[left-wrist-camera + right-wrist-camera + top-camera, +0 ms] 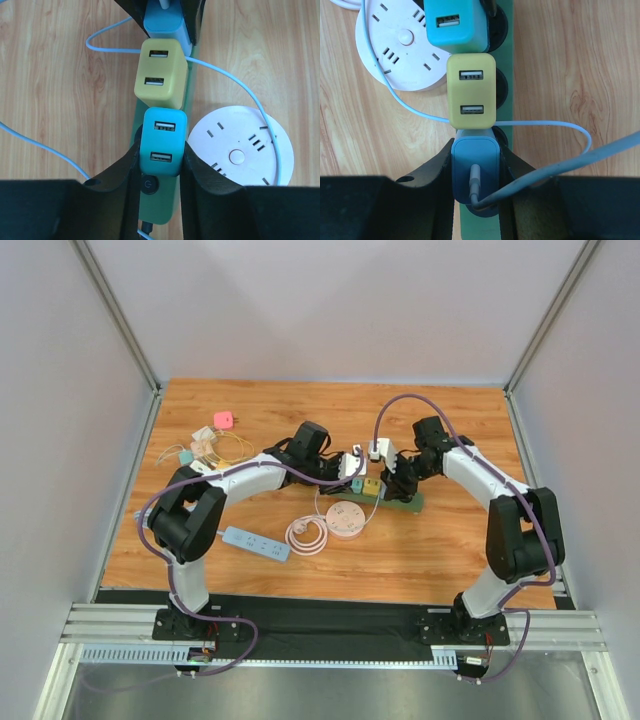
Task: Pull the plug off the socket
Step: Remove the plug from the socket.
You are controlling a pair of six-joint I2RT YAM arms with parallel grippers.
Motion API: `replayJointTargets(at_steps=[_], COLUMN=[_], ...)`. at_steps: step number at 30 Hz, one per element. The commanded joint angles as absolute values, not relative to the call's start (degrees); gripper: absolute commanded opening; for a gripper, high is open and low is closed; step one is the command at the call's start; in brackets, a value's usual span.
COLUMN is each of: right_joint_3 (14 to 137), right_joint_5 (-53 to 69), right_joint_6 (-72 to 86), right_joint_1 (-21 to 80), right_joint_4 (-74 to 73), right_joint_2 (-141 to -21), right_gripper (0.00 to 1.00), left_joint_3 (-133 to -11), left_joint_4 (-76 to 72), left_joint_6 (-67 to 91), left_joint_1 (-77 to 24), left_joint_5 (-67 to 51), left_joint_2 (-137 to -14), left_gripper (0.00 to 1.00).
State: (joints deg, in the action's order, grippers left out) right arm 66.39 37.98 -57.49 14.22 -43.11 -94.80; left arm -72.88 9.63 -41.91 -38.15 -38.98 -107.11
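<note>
Left arm (pixel 250 478), right arm (pixel 480 472) (fingers (pixel 117 175) pinched)

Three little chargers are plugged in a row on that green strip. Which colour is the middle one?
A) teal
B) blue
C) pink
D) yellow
D: the yellow charger sits between the teal charger and the blue charger on the green power strip.
</note>
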Motion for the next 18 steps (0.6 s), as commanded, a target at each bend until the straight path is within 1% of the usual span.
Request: replayJointTargets(at_steps=[1, 4, 5, 7, 8, 10, 13, 14, 15, 17, 18], right_joint_3=[67.23, 69.94, 70.83, 73.46, 74.17, 75.93, 75.76, 73.93, 72.61, 69.1, 64.91], right_joint_5=[43.07, 43.59, 44.03, 45.26, 45.52, 46.92, 47.9, 47.73, 47.72, 48.95, 49.48], right_joint_6=[-55.38, -51.86, -50.99, -48.36, -47.82, -47.11, -47.81, -49.64, -50.79, -56.03, -57.03], right_joint_1=[14.06, 13.1, 12.4, 11.78, 11.34, 10.73, 10.02, 9.93, 9.93, 9.84, 9.93], right_joint_4=[-39.64, -40.07, -41.47, -42.71, -44.02, -46.04, -46.41, -45.45, -44.48, -41.42, -39.74], right_joint_2=[-92.37, -95.08, -95.97, -98.42, -99.22, -100.98, -100.73, -99.94, -97.41, -93.97, -92.04], right_gripper=[0.0, 0.0, 0.0, 0.0, 0.0, 0.0, 0.0, 0.0, 0.0, 0.0, 0.0], left_joint_3=[-74.71, -69.27, -67.52, -63.47, -62.59, -62.05, -65.55, -67.48, -72.37, -77.06, -80.21], left_joint_4=[5.99, -1.82, -4.98, -6.93, -8.25, -8.44, -3.1, 3.45, 6.91, 15.15, 16.68], left_joint_6=[-42.29, -42.27, -45.49, -49.55, -51.83, -51.77, -50.19, -48.97, -46.17, -43.78, -43.77], left_joint_1=[-38.76, -39.63, -40.33, -42.44, -43.15, -43.42, -42.72, -42.28, -41.32, -40.7, -40.61], left_joint_5=[-40.08, -39.64, -36.42, -32.98, -29.13, -25.86, -25.13, -27.92, -29.6, -32.07, -32.51], left_joint_2=[-106.27, -102.5, -101.52, -99.5, -99.06, -98.61, -99.92, -100.8, -103.16, -105.54, -106.51], left_gripper=[0.0, 0.0, 0.0, 0.0, 0.0, 0.0, 0.0, 0.0, 0.0, 0.0, 0.0])
